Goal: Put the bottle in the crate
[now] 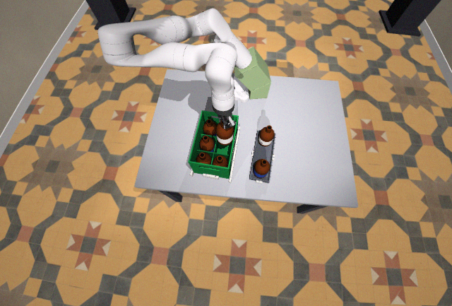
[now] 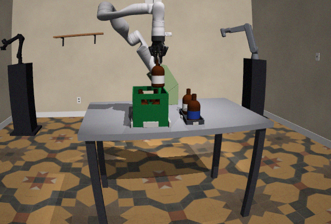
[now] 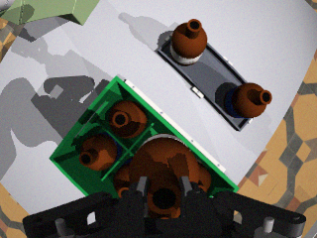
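The held bottle (image 1: 224,134) (image 2: 158,74) (image 3: 163,161), brown with a white label, is hanging above the green crate (image 1: 207,169) (image 2: 149,114) (image 3: 119,90). The gripper (image 1: 227,124) (image 2: 158,60) (image 3: 163,187) is clenching its neck between the two fingers. From the top, the bottle is seeming to sit among the others; the exterior view is showing its body above the crate's near wall. The bottle is standing upright in the air, its long axis close to vertical, mouth pointing up into the gripper and base facing down. The wrist view is looking down onto its open mouth, with its body covering part of the crate.

The top view is revealing four brown bottles in the crate and an open slot partly beneath the held bottle; the exterior is showing little more than necks and shoulders through and over the wall.

Beside the crate, apart from it, the dark tray (image 1: 263,153) (image 2: 196,121) (image 3: 208,74) is carrying a white-labelled bottle (image 1: 267,133) (image 2: 186,101) (image 3: 189,42) and a blue-labelled bottle (image 1: 261,167) (image 2: 194,106) (image 3: 249,100), both standing, one towards each end. Crate and tray are resting on the grey table (image 1: 310,131) (image 2: 227,117) (image 3: 114,45).
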